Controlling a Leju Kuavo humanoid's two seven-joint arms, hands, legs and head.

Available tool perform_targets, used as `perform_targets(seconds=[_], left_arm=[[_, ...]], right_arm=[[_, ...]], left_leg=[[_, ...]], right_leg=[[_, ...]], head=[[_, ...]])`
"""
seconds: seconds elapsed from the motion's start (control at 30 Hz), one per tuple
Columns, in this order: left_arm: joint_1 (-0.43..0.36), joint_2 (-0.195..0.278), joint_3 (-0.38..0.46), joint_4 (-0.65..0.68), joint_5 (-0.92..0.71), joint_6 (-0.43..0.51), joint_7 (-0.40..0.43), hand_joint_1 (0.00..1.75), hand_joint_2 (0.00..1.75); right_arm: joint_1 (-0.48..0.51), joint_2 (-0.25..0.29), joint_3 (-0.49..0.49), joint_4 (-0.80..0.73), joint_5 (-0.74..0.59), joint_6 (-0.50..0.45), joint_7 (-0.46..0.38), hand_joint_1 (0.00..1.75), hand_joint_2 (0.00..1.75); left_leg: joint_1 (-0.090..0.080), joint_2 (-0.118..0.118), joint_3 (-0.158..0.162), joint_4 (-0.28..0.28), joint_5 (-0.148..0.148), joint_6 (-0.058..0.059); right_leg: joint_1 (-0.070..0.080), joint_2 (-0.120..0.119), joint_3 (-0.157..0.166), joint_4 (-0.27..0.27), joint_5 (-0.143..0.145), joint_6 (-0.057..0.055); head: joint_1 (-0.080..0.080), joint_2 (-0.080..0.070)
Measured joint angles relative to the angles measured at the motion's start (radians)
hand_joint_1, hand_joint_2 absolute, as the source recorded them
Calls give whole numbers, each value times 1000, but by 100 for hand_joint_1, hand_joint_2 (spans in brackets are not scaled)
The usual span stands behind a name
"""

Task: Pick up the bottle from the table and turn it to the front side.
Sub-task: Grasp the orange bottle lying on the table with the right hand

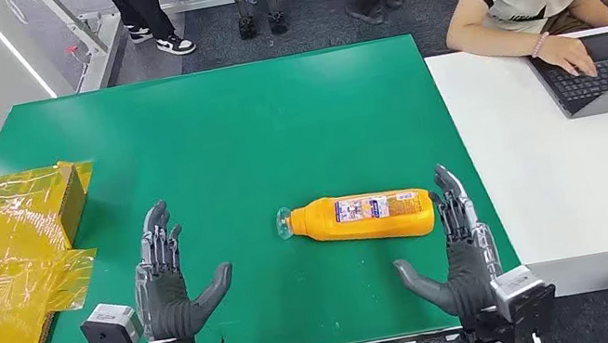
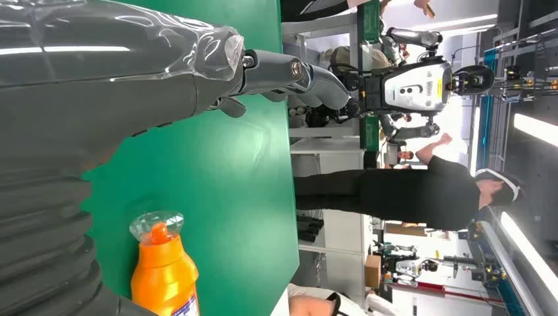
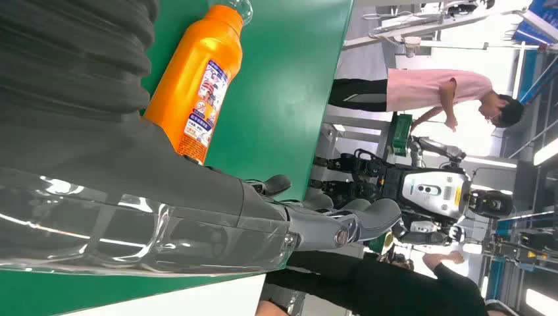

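The orange bottle (image 1: 363, 217) lies flat on the green table (image 1: 217, 130), its long axis running almost straight across from nine o'clock to three o'clock as seen from the robot's head. The clear cap points toward nine; the flat base points toward three. The printed label faces up.

The right robot hand (image 1: 457, 248) is by far the nearer one. Its fingertips rise just beside the bottle's base, near but not touching as far as I can tell, so the bottle sits at roughly eleven o'clock from that palm. The hand is released, fingers spread, thumb held out to the inside, grasping nothing. The right wrist view shows the bottle body close alongside the hand's grey cover.

The left robot hand (image 1: 171, 284) is likewise released and empty, fingers apart, standing well apart from the cap, which lies at about two o'clock from it.

My judgement: the pick falls to the right hand, which needs to come in across the bottle's body, closing at right angles to that nine-to-three axis rather than along it.
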Motion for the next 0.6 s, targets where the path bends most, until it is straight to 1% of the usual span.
perform_targets(seconds=[0.37,0.53,0.6], left_arm=[[-2,0,0,0,2,0,0,0,175],[-11,-4,0,0,2,-7,0,0,175],[-11,-8,0,0,-3,-10,0,0,175]], right_arm=[[-5,0,0,0,7,0,9,0,175],[-13,-4,0,2,79,-4,45,0,175],[-19,-8,0,7,127,-20,58,0,175]], left_leg=[[0,0,0,0,0,0],[0,0,0,0,0,0],[0,0,0,0,0,0]], right_leg=[[0,0,0,0,0,0],[0,0,0,0,0,0],[0,0,0,0,0,0]], head=[[0,0],[0,0],[0,0]])
